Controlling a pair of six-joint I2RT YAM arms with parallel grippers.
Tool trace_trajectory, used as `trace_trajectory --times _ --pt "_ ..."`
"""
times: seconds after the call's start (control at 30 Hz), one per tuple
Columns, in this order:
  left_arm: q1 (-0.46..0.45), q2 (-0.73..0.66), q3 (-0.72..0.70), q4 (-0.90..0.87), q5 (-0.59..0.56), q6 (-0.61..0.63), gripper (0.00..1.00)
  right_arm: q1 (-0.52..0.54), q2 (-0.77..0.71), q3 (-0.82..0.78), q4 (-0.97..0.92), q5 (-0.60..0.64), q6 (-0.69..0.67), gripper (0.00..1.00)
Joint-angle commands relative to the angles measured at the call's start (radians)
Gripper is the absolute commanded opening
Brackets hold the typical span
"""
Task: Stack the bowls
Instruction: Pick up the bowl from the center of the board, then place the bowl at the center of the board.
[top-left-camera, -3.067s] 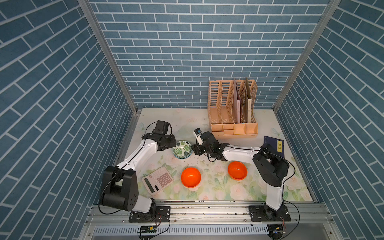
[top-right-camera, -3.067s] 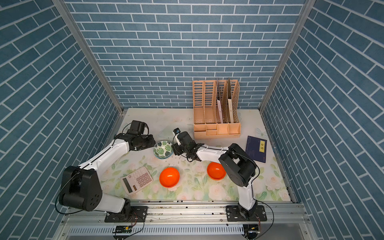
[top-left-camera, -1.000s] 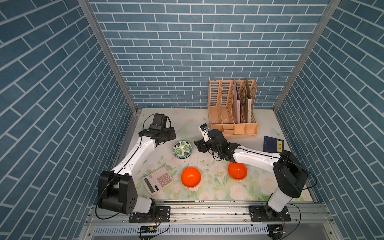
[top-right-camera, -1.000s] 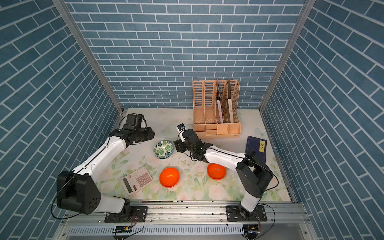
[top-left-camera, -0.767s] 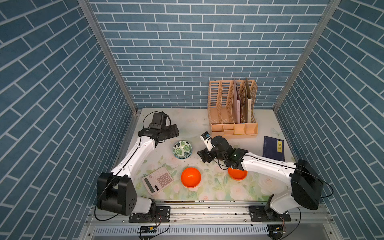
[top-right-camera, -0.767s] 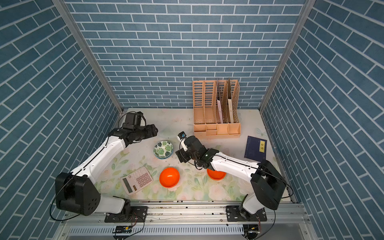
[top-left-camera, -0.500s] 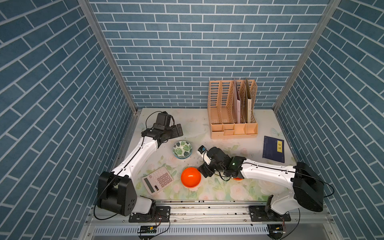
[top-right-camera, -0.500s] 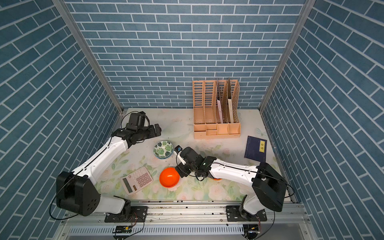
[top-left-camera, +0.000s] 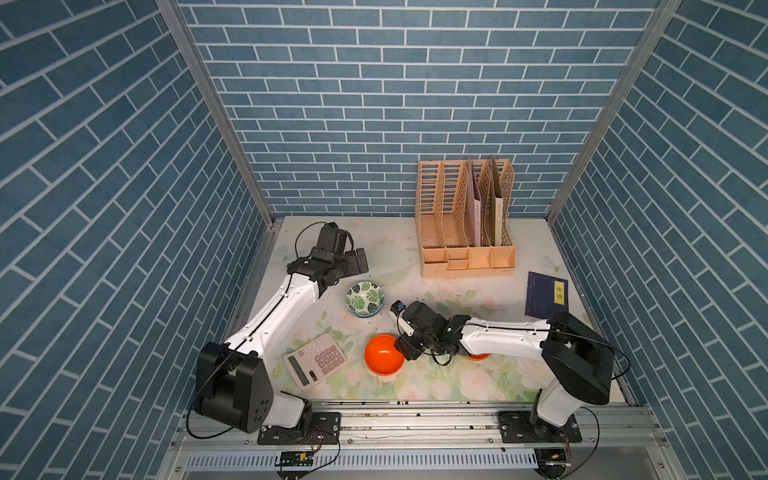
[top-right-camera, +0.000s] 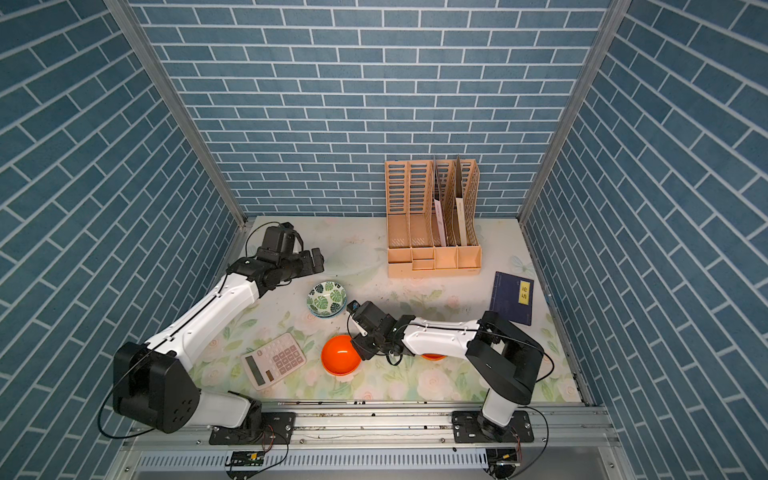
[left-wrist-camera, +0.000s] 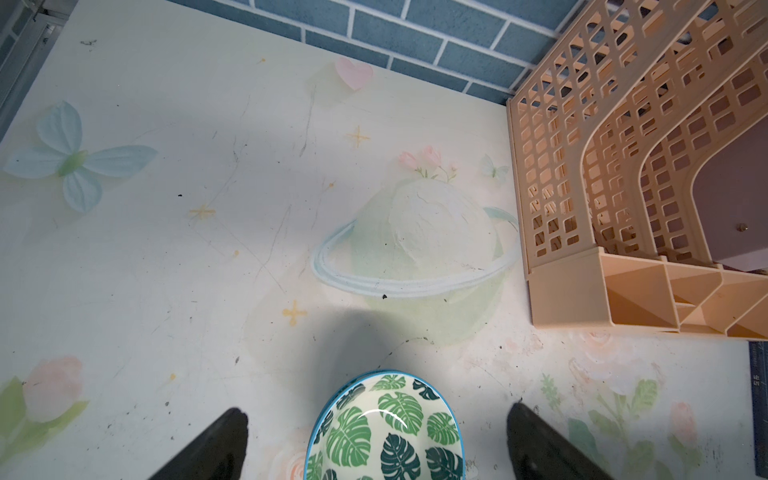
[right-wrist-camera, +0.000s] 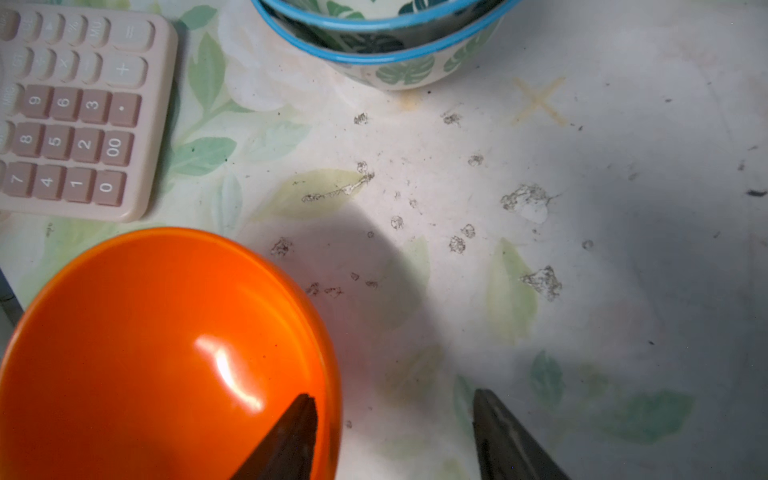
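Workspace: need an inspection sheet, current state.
Surface: floral mat, scuffed and speckled with grime.
Job's things: two leaf bowls nested; one orange bowl loose; second orange bowl mostly hidden under the right arm.
Clutter: calculator, file rack, blue book; none touching the bowls.
Grippers: left arm jaws wide open, empty, beyond the leaf bowls; right arm jaws apart, astride the loose orange bowl's rim.
Cables: black loops at wrists and bases, none on the bowls.
Surroundings: blue brick walls, metal rail in front.
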Motion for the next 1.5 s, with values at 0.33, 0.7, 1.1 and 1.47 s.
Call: trace_trajectory --times 0.33,0.7,1.1,1.47 --pt "-0.003 -0.035 -0.007 -0.006 -0.031 0.019 1.00 0.004 0.055 0.080 -0.001 -0.033 0.029 0.07" --pt "-0.003 -0.027 -0.023 0.013 -0.017 0.016 1.00 -0.101 -0.054 0.071 -0.056 0.048 -0.006 0.00" --pt "-0.003 -0.030 -0.020 0.007 -0.013 0.014 1.00 -0.267 0.027 0.139 -0.049 0.058 -0.071 0.00" --pt "-0.003 -0.042 -0.019 -0.004 -0.025 0.021 1.00 -0.320 0.111 0.185 -0.053 0.017 -0.077 0.00"
